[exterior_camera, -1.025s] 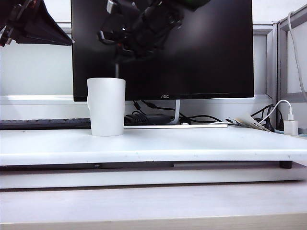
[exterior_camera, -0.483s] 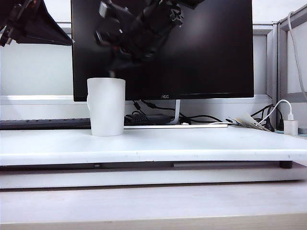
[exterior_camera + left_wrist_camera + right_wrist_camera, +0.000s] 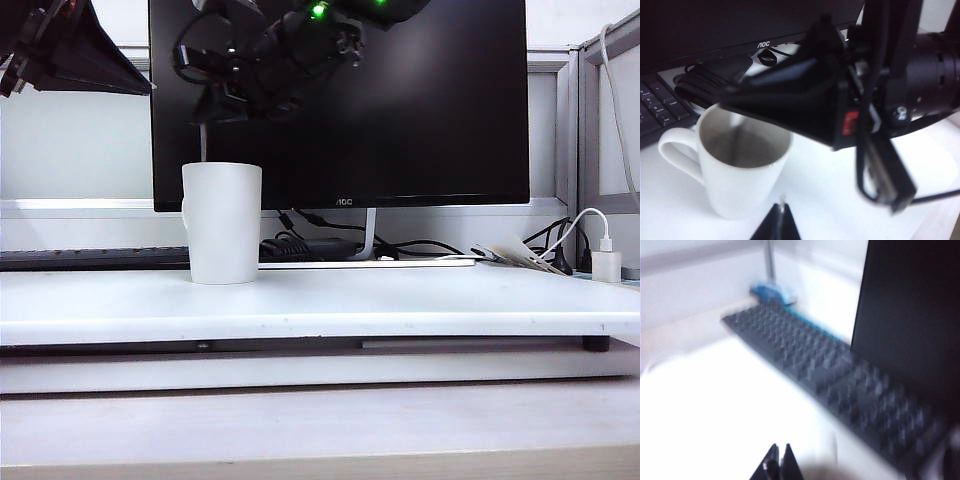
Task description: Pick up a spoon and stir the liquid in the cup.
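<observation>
The right gripper (image 3: 778, 460) is seen closed, its tips pressed together on the spoon (image 3: 204, 143), whose thin handle is held upright so the hidden bowl can reach the liquid in the cup (image 3: 221, 222). The cup is stood on the white table (image 3: 400, 300) before the monitor (image 3: 430, 100). The left gripper (image 3: 781, 222) is parked just beside the cup; its jaws are shut on nothing.

My right gripper (image 3: 779, 456) shows only its closed tips at the picture's edge in a smeared wrist view, the thin metal spoon (image 3: 204, 145) sinks out of sight into the tall white ceramic cup (image 3: 222, 223), and my left gripper (image 3: 777, 225) is mostly cut off.
</observation>
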`<state>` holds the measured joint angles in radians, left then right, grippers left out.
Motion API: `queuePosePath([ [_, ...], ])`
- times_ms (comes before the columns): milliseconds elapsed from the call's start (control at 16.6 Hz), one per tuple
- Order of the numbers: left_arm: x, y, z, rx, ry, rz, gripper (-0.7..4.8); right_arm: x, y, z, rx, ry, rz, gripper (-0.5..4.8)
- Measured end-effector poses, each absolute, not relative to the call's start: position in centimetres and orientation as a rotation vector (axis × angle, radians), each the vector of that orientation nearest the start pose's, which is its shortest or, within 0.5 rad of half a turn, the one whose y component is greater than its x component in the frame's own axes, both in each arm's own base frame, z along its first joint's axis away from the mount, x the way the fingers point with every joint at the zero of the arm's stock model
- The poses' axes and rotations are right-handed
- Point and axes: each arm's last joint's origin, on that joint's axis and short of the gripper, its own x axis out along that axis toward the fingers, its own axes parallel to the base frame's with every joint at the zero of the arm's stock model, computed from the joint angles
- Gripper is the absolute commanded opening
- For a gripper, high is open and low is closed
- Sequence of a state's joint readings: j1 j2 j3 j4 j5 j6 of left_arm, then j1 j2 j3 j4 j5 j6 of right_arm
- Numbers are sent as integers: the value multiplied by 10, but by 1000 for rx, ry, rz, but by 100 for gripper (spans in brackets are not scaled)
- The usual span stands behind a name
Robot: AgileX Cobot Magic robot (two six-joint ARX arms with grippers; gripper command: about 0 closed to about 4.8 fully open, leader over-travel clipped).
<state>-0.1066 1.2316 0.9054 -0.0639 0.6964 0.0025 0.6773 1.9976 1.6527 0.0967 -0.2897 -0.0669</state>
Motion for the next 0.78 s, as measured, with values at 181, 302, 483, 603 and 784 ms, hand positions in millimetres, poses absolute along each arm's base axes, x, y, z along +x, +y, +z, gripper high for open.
queuePosePath([
  [181,263,-47,297,-114,382,-793,-5,365,284,291,-180,351,895,-7],
  [302,263,-47,297,-114,382,-793,-5,371,279,290,-194,342,817,-7],
  [483,263,-47,297,-113,381,-793,-5,378,290,286,-133,238,846,-7],
  [603,263,-47,297,-114,381,-793,-5,371,297,288,-64,256,985,-7],
  [784,263,-47,297,-113,380,-793,-5,369,288,284,-107,355,993,-7],
])
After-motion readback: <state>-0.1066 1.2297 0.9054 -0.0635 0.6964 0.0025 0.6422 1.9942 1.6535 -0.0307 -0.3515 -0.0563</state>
